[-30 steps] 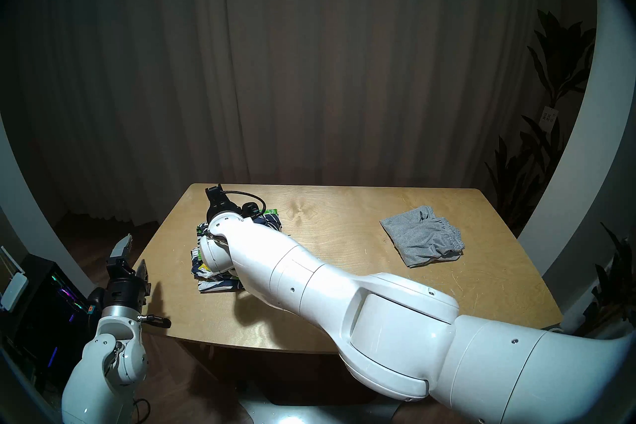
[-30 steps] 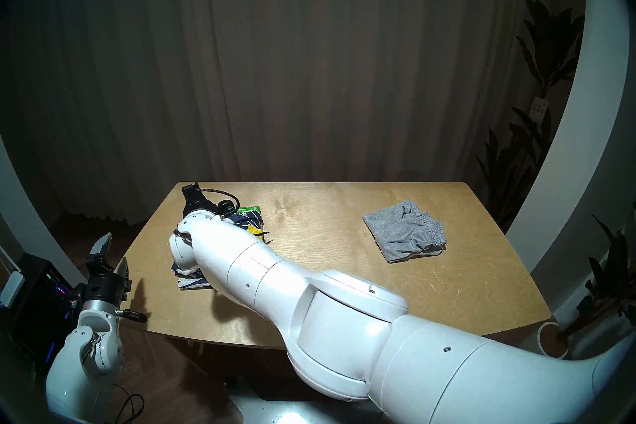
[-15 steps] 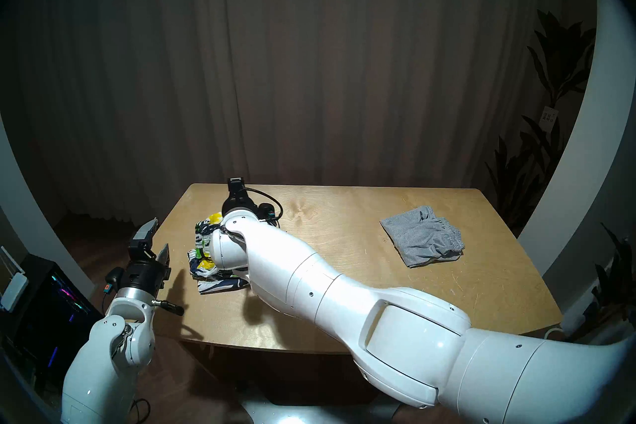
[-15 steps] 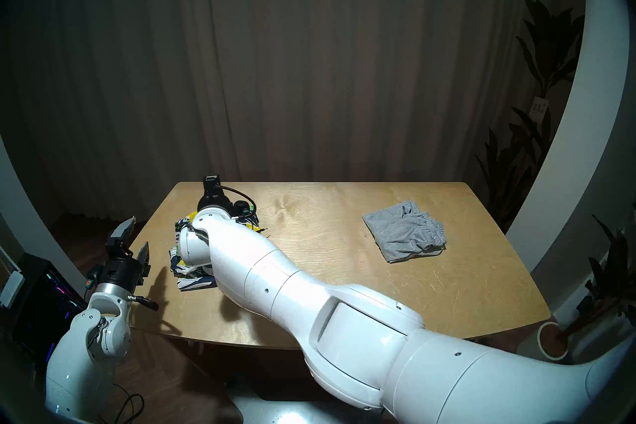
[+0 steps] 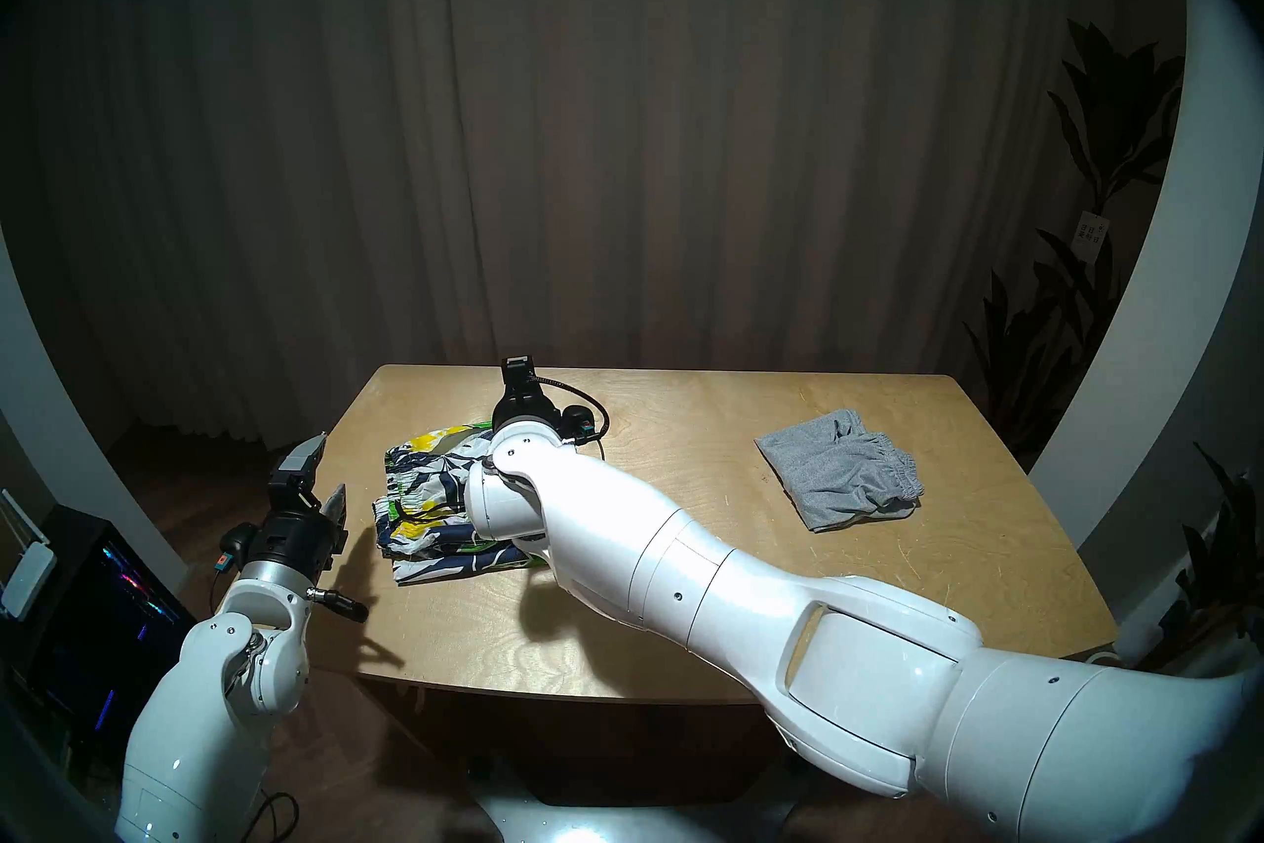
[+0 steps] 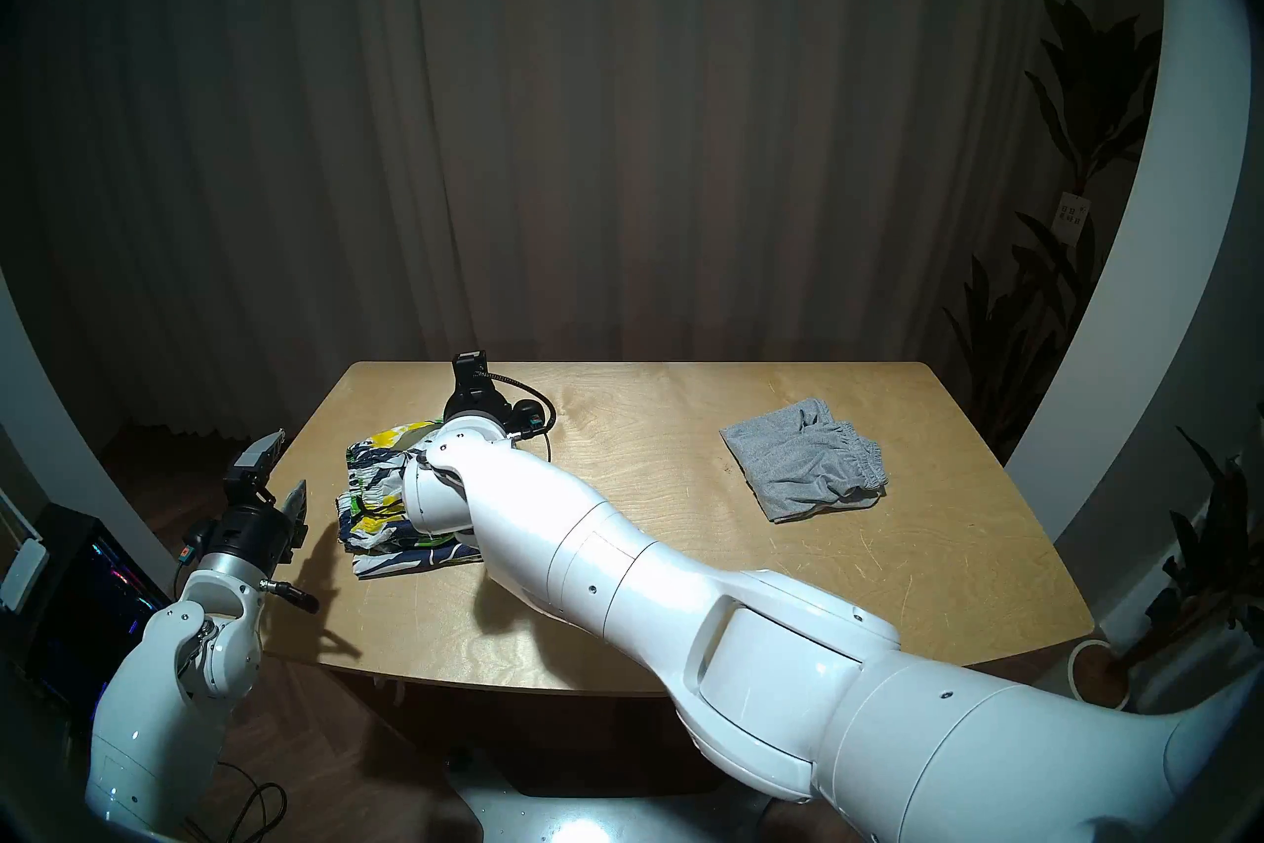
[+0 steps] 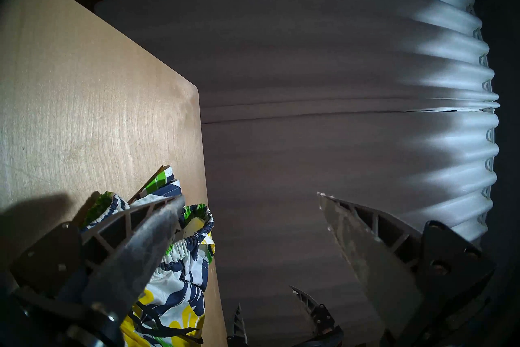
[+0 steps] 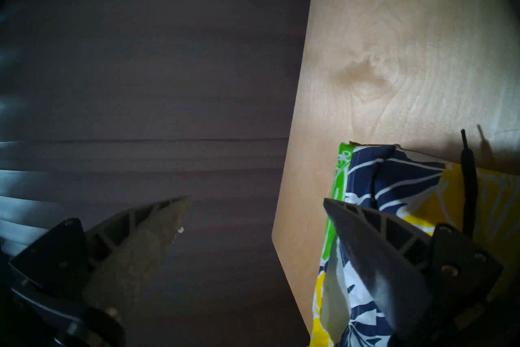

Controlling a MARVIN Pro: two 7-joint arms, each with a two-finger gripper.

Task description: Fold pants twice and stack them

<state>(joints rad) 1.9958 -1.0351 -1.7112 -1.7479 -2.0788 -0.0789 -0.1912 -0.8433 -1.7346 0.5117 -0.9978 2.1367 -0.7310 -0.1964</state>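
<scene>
Both of my tools stand with their jaws apart and hold nothing: my left tool point(image 5: 318, 475) hangs at the left edge of the table point(image 5: 684, 636), just beside the floral shorts point(image 5: 424, 503), and my right tool point(image 5: 518, 369) reaches over the far side of that same bundle, pointing toward the table's back edge. In the left wrist view the gathered waistband of the floral shorts lies right under my left tool's inner finger point(image 7: 157, 228), so that bundle is within reach of either arm. It looks folded to me, a compact pile with its long side running front to back. The grey shorts point(image 5: 838, 469) lie well apart on the right half of the table, rumpled, waistband toward the right edge. What the coming move turns on, I judge, is this: the grey pair sits to the right of my right tool, and my right arm is plainly the nearer one, so it should swing rightward across open table to reach them.
</scene>
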